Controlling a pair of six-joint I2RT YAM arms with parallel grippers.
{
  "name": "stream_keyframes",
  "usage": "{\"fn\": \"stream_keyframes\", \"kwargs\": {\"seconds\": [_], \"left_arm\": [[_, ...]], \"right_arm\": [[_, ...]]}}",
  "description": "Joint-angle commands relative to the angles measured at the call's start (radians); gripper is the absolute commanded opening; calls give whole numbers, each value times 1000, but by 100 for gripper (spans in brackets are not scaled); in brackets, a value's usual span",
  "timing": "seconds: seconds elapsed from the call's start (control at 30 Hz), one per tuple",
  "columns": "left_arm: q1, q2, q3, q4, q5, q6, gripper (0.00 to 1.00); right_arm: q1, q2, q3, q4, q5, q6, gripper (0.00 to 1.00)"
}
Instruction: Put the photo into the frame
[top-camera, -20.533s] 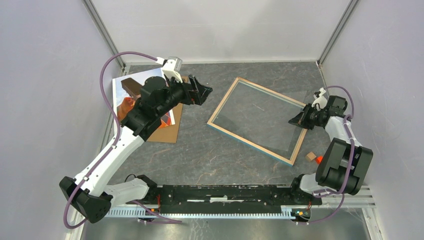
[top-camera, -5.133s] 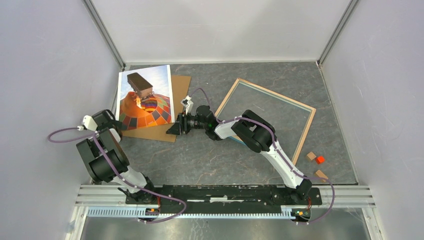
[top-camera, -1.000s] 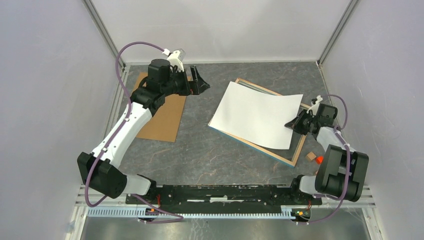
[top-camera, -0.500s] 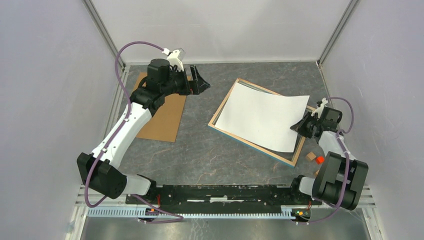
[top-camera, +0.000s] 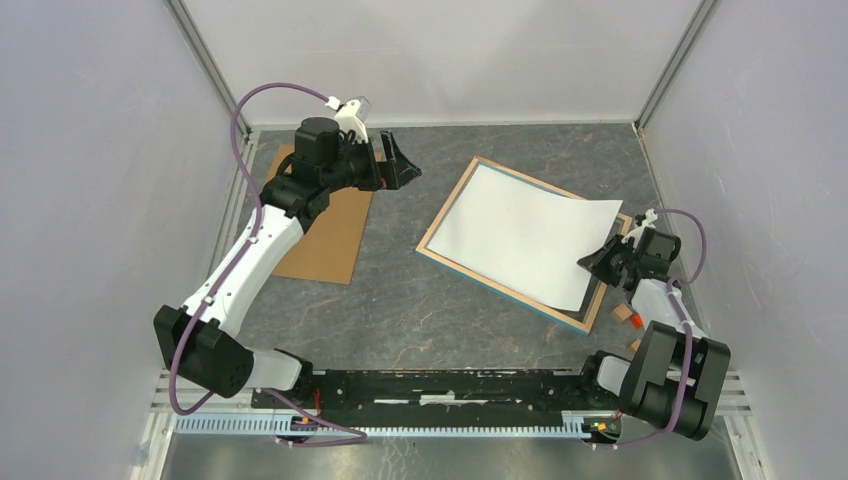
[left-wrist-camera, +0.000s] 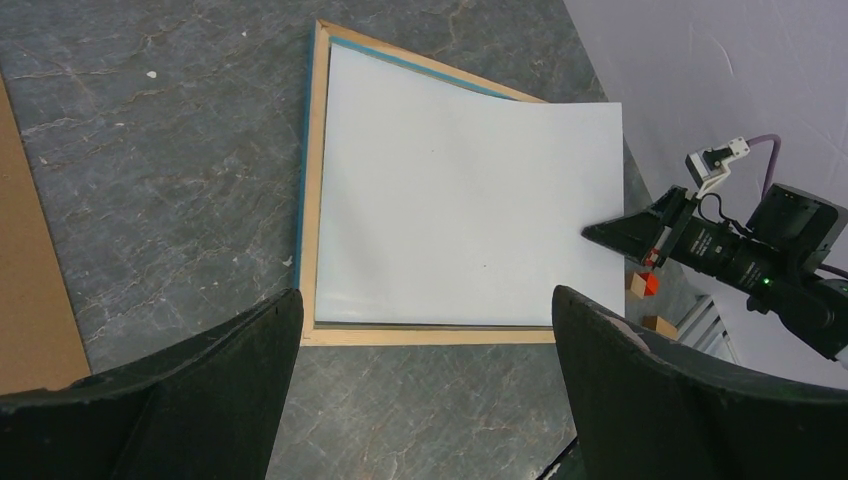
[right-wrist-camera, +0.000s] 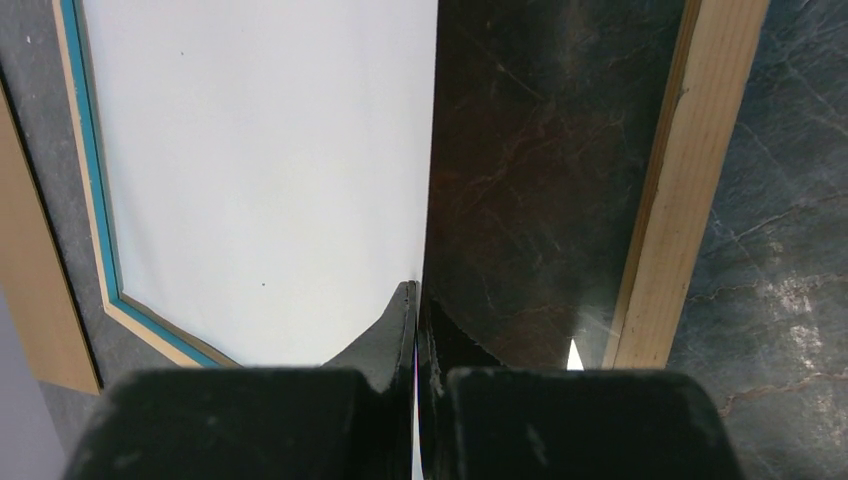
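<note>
Overhead view of a grey stone-patterned bench (top-camera: 400, 300) with my two arms on it. Right of centre lies the frame (top-camera: 446, 206), back up, its light wood rim showing with a thin blue line inside. The photo (top-camera: 520, 235) rests on it white side up, so the balloon picture is hidden.

My right fingers (right-wrist-camera: 416, 310) are pinched shut on the photo's lower right edge. They reach in from the right side of the picture, with the sheet spreading away from them toward the upper left. In the right wrist view, a strip of bare dark pane shows between the held edge and the wood rim. In the overhead view, the photo's upper right corner pokes out over the rim. The sheet's long axis runs close to the frame's, slightly skewed.

My left fingers (top-camera: 398, 163) are spread wide and hold nothing. They hang at upper left, near a brown board (top-camera: 325, 235) and well apart from the photo. The right arm is plainly the nearer one.

The next move probably calls for a small twist and slide, so that the stray corner drops inside the rim.
</note>
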Motion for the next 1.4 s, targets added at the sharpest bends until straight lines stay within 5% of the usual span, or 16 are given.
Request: {"fn": "stream_keyframes", "kwargs": {"seconds": [0.0,0.33,0.53,0.67,0.83,1.17,1.37], "left_arm": [[-1,-22,6,54,25,-7,100],[0,-23,8,54,26,-7,100],[0,-21,6,53,25,-4,100],[3,-21,8,53,32,-5,100],[19,-19,6,53,24,-7,100],[27,-2,-61,-39,-316,58,98],[192,-120,-210,-125,-430,57,100]], "right_arm": [[-3,9,-9,83,-8,17,0],[16,18,-17,114,-28,29,0],[20,-3,41,21,62,-53,34],[37,-80,172,-192,353,-187,70],[82,-190,232,-261,484,-248,91],[555,-137,170,1,194,-79,93],[826,24,129,353,143,121,93]]}}
